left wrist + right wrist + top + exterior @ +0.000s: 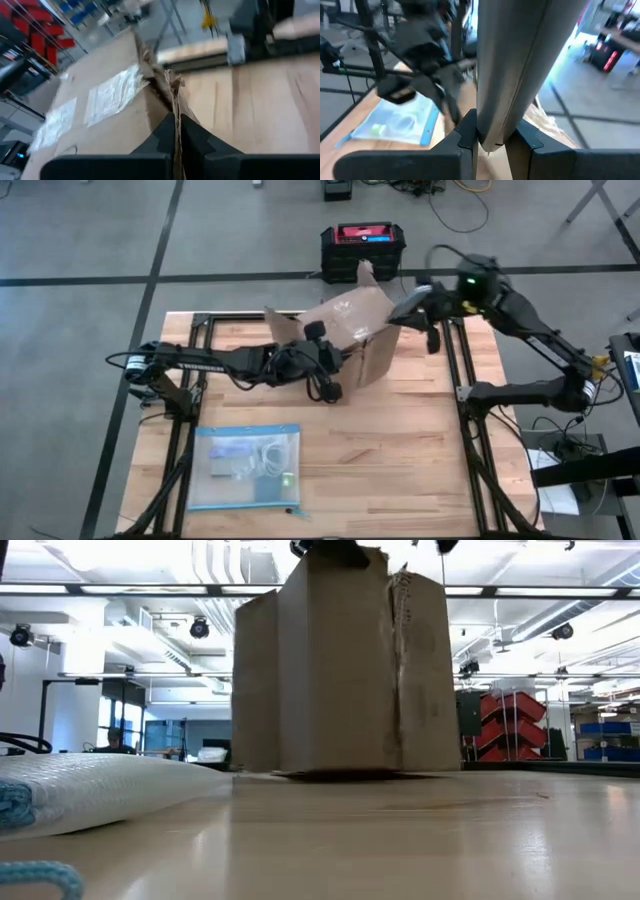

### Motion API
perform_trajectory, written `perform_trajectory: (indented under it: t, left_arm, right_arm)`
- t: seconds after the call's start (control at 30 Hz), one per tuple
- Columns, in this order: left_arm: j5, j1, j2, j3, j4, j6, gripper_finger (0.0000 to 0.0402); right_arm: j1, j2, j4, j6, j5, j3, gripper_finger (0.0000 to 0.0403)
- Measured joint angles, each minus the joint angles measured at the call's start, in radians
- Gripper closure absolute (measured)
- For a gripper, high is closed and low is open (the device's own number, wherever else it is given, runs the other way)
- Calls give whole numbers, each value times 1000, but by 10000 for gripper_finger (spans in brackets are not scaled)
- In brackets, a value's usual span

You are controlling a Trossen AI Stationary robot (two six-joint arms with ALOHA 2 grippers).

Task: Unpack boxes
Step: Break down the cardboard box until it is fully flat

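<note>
At the table's middle, left pincer (176,131) clenched on cardboard box (350,330) edge, right pincer (492,135) gripping a smooth grey object.

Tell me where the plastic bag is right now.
In the high view, the plastic bag lies flat on the table's near left part, apart from the cardboard box farther back, below the left arm.

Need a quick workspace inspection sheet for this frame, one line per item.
Surface: wooden table, black frame rails.
Job's things: cardboard box at the far side, flaps up.
Clutter: clear plastic bag near the front.
Grippers: left gripper shut on a torn box flap edge; right gripper shut on a smooth grey object.
Cables: loose cords on the floor.
Surroundings: black crate on the floor behind the table.
</note>
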Motion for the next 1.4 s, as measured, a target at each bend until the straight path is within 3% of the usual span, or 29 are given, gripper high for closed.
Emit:
perform_trajectory:
  t: [0.23, 0.43, 0.63, 0.8, 0.9, 1.07, 1.13, 1.27, 1.4]
  left_arm:
    - [52, 3, -3, 1, 294, 23, 401]
    - [95, 0, -24, 2, 320, -107, 401]
    - [280, -8, -52, 2, 292, -259, 401]
    - [443, -58, -63, 3, 283, -382, 401]
    - [416, -102, -82, 28, 269, -423, 401]
    - [156, -92, -149, 75, 96, -388, 401]
    - [112, -46, -162, 73, -21, -427, 401]
    - [156, 30, -142, -16, -183, -516, 401]
    - [266, 77, -107, -172, -157, -530, 401]
  right_arm:
    - [0, -170, -105, 12, 210, -10, 356]
    - [0, -265, -151, 56, 316, -19, 356]
    - [-1, -322, -200, 56, 457, -25, 356]
    - [0, -328, -265, 89, 458, -25, 356]
    - [0, -324, -332, 99, 457, -30, 356]
    - [0, -321, -379, 143, 456, -58, 356]
    - [0, -326, -376, 165, 449, -80, 356]
    - [0, -344, -375, 189, 449, -139, 356]
    - [0, -353, -349, 207, 449, -199, 356]
